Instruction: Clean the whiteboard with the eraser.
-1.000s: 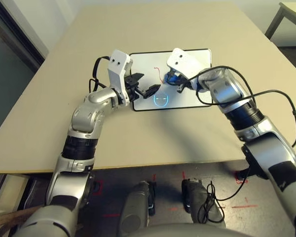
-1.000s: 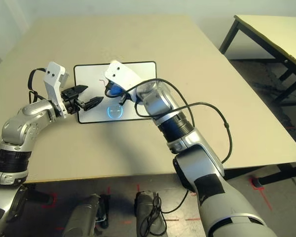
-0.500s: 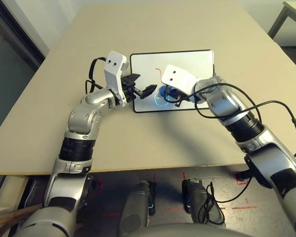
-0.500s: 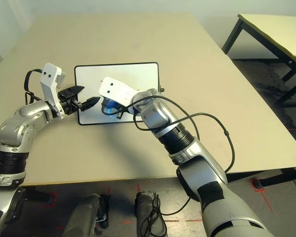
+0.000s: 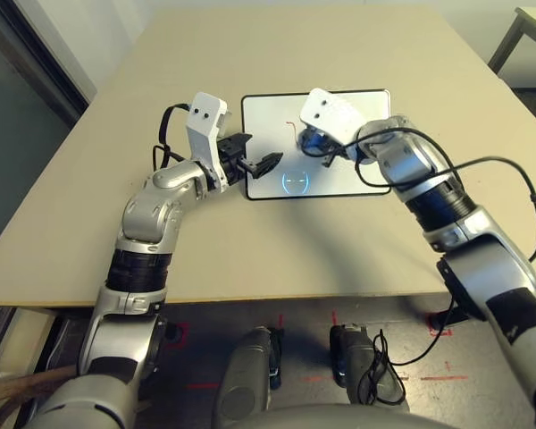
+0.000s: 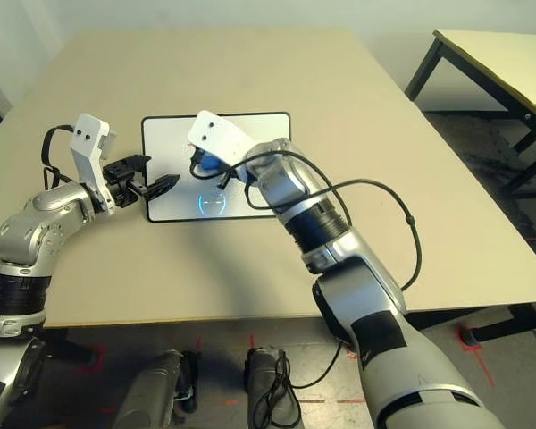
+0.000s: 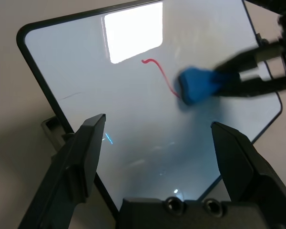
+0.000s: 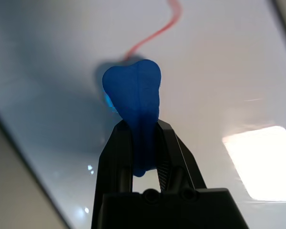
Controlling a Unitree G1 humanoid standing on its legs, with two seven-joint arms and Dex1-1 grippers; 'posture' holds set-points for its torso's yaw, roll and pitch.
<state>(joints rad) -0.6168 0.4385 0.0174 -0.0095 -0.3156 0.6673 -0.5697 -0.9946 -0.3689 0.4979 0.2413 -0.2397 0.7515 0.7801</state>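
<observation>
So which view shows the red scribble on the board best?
The left wrist view: the whole red scribble lies unobstructed on the whiteboard, ending at the eraser. The right wrist view shows part of it beyond the eraser; the eye views show a tiny mark.

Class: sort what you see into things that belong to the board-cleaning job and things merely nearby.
Job: whiteboard; red scribble on it; blue eraser, clamped in the right tool; open left tool at the board's edge.

Nearby: second table; loose cable.
</observation>
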